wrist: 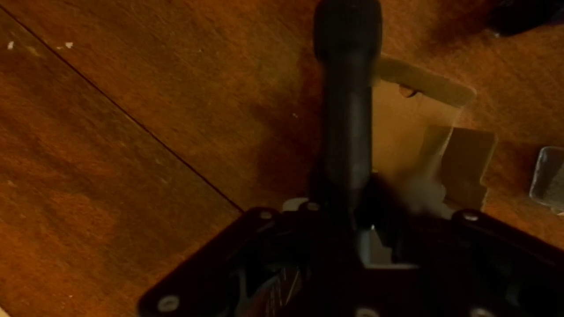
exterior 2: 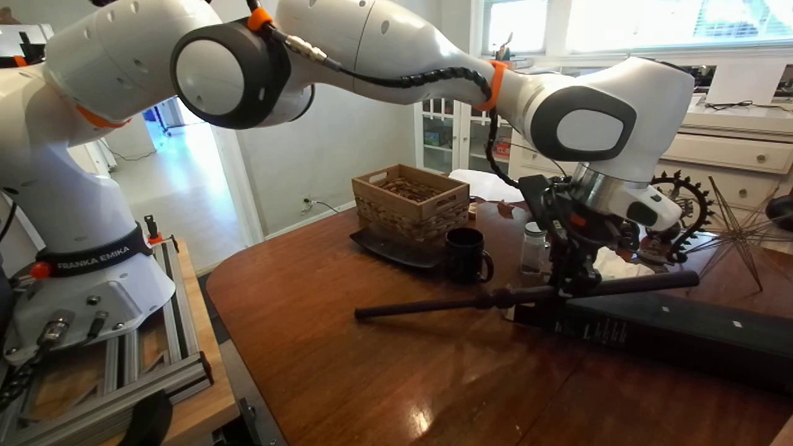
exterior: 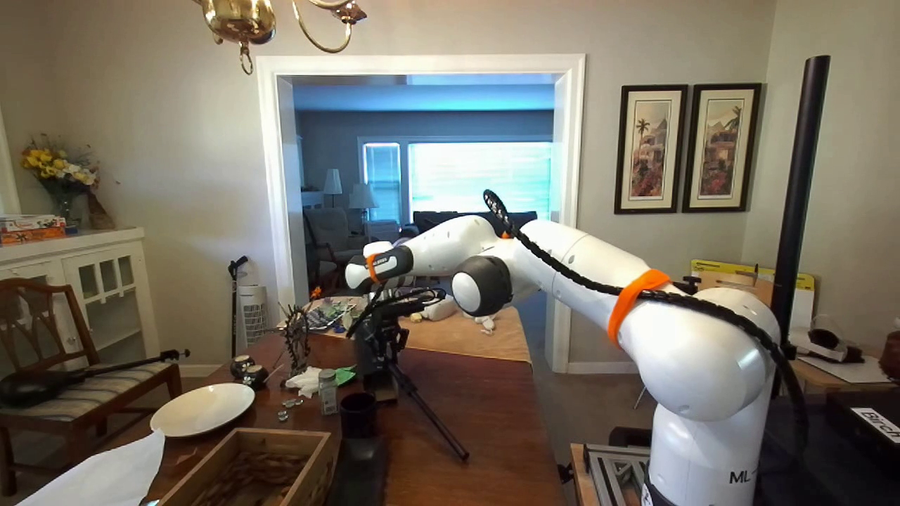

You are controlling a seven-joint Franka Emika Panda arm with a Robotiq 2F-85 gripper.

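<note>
Fingers (exterior 2: 573, 271) opening around the dark rod (exterior 2: 526, 295), tabletop (exterior 2: 372, 365) beneath them, and it looks like letting go now, the next move wanting steady control!

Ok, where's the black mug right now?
In an exterior view, the black mug stands just right of centre, between the woven crate at left and the glass jar at right.

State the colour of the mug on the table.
The mug is black; it shows best in an exterior view.
</note>
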